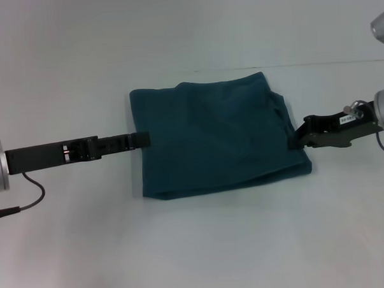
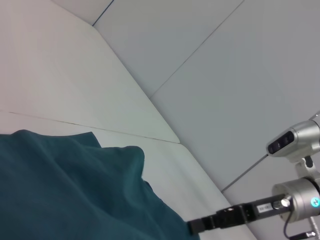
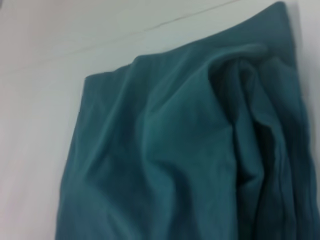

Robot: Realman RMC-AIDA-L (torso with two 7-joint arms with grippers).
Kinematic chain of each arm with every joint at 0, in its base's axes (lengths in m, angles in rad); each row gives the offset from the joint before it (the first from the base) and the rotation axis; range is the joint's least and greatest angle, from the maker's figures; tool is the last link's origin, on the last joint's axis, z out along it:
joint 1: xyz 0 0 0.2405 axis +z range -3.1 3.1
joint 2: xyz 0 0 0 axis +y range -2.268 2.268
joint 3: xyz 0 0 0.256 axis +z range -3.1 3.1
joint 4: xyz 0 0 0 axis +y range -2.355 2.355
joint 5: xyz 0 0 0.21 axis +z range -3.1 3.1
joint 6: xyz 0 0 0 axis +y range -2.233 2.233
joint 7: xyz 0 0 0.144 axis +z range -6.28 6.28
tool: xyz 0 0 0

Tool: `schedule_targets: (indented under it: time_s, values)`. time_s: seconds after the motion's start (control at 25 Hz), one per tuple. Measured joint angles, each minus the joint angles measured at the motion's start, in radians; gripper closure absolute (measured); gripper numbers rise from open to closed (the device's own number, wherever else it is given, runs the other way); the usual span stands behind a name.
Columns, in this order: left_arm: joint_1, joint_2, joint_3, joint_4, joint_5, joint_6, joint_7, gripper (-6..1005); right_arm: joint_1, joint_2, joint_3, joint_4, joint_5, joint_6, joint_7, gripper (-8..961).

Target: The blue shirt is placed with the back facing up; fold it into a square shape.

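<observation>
The blue shirt (image 1: 217,136) lies on the white table as a folded, roughly square bundle, plain side up, with layered edges along its right side. My left gripper (image 1: 143,140) reaches in from the left and hovers above the middle of the shirt's left edge. At the shirt's right edge, low down near the corner, sits my right gripper (image 1: 298,138). The left wrist view shows the shirt (image 2: 65,190) close up, with the right gripper (image 2: 200,226) beyond its far edge. Rumpled folds of the shirt (image 3: 175,150) fill the right wrist view.
The white table (image 1: 196,246) extends on all sides of the shirt, with a thin seam (image 1: 176,71) running across it behind the shirt. A cable (image 1: 28,196) hangs below the left arm. Part of the robot's body (image 1: 382,27) shows at the upper right.
</observation>
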Motion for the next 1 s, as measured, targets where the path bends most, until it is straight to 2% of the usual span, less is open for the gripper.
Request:
schedule_targets:
  time_s: [0.12, 0.32, 0.68, 0.84, 1.0]
  values:
    - [0.001, 0.0, 0.0, -0.001, -0.011, 0.0, 0.0, 66, -0.022, -0.002, 0.001, -0.052, -0.003, -0.05, 0.029, 891]
    - [0.001, 0.0, 0.0, -0.002, -0.019, 0.0, 0.0, 67, -0.074, 0.008, -0.003, -0.138, -0.005, -0.086, 0.068, 868]
    - [-0.006, 0.0, 0.0, -0.002, -0.019, -0.01, 0.0, 67, -0.088, 0.009, 0.002, -0.126, -0.005, -0.025, 0.066, 826]
    - [-0.003, 0.0, 0.0, -0.001, -0.019, -0.021, 0.0, 67, -0.079, -0.009, 0.043, -0.148, 0.028, -0.025, 0.06, 808]
    - [-0.001, 0.0, -0.003, -0.001, -0.019, -0.024, -0.007, 66, -0.06, -0.05, 0.073, -0.176, 0.123, -0.032, 0.058, 790]
